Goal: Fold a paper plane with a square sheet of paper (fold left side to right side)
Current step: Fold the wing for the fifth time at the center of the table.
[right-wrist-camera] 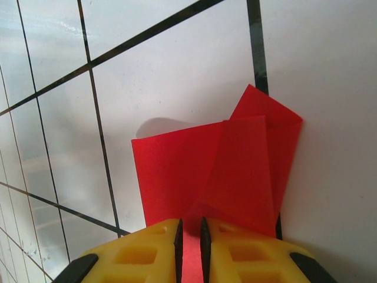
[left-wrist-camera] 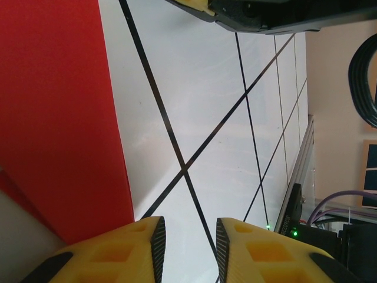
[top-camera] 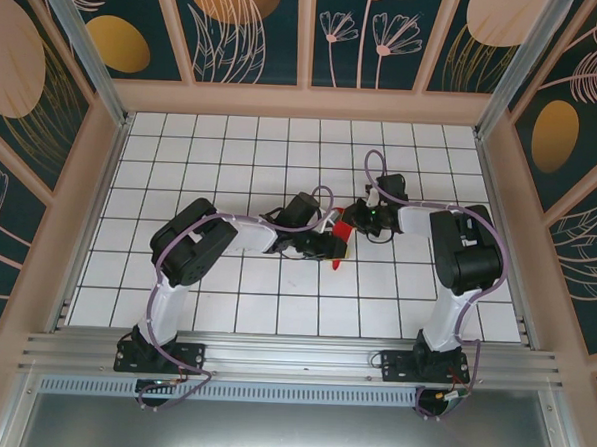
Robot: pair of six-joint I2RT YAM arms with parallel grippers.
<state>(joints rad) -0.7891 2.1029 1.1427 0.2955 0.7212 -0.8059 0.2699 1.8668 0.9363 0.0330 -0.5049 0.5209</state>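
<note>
The thin bright red folded paper sheet (right-wrist-camera: 206, 171) sits mid-desk (top-camera: 232, 150), its long axis 12-to-6 from above. The right pincer (right-wrist-camera: 189, 227), nearly closed, nips its far end. The left pincer (left-wrist-camera: 189, 230), slightly parted and empty, has it at 10 o'clock.

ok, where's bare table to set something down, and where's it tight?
Free: the back tile rows of the table along the back wall; the front-centre tiles between the left arm and right arm. Crowded: mid-table, where the left gripper, open, sits beside the red paper that the right gripper pinches.
</note>
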